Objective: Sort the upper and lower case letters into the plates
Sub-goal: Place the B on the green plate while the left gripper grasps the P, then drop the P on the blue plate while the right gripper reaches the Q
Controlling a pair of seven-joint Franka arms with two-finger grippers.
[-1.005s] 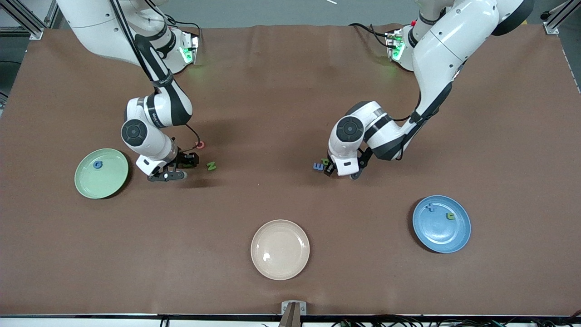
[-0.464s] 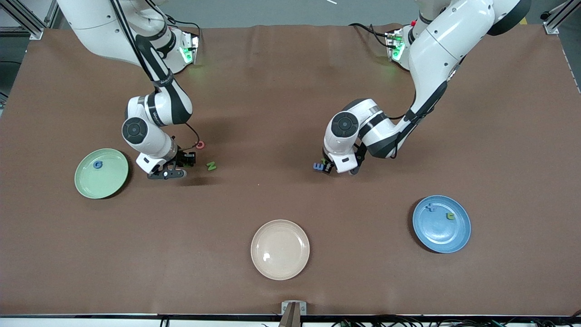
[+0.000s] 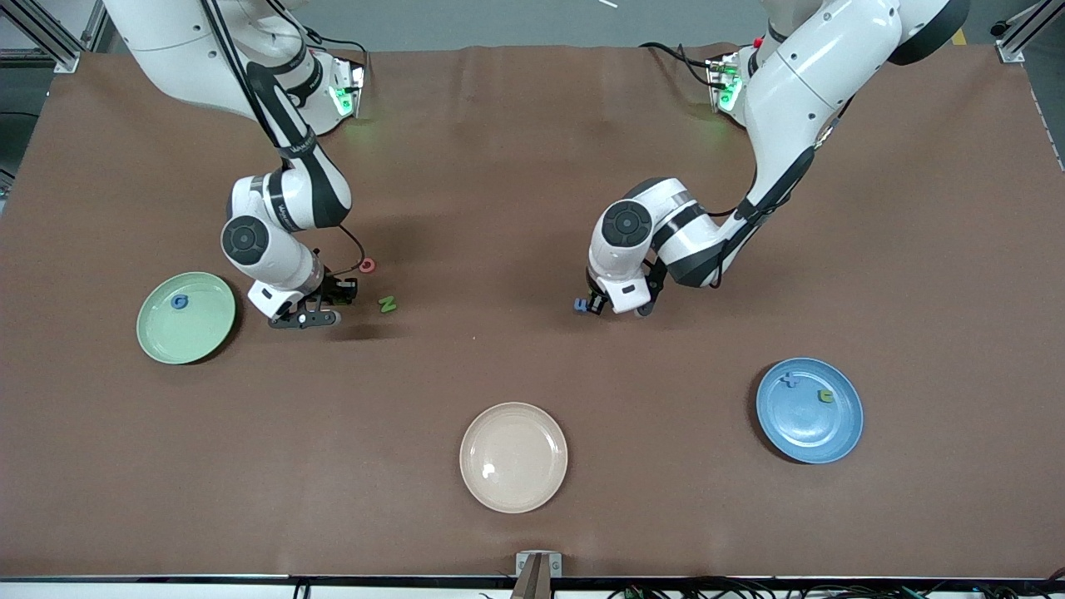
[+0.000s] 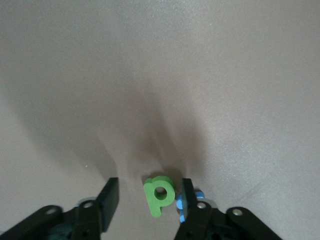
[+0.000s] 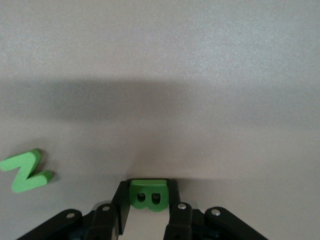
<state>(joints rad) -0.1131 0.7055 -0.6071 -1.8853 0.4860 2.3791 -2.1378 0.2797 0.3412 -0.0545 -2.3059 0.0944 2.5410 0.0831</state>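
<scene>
My right gripper (image 3: 346, 293) is shut on a green B (image 5: 148, 195), low over the table beside the mint plate (image 3: 195, 333); in its wrist view the gripper (image 5: 148, 189) has both fingers pressed on the B. A green N (image 3: 387, 304) lies next to it and also shows in the right wrist view (image 5: 26, 171). A pink letter (image 3: 367, 265) lies just farther from the camera. My left gripper (image 3: 594, 301) is open mid-table, its fingers either side of a green p (image 4: 159, 194). A blue letter (image 3: 581, 306) sits against one finger (image 4: 181, 204). The mint plate holds a blue G (image 3: 179, 302). The blue plate (image 3: 803, 433) holds a blue letter (image 3: 789, 381) and a green letter (image 3: 825, 396).
A cream plate (image 3: 513, 457) lies near the table's front edge between the two coloured plates. Both arms reach low over the brown table cover (image 3: 516, 208).
My left gripper has shifted toward the right arm's end and hangs over the green p, which it now hides in the front view. The right gripper has barely moved.
</scene>
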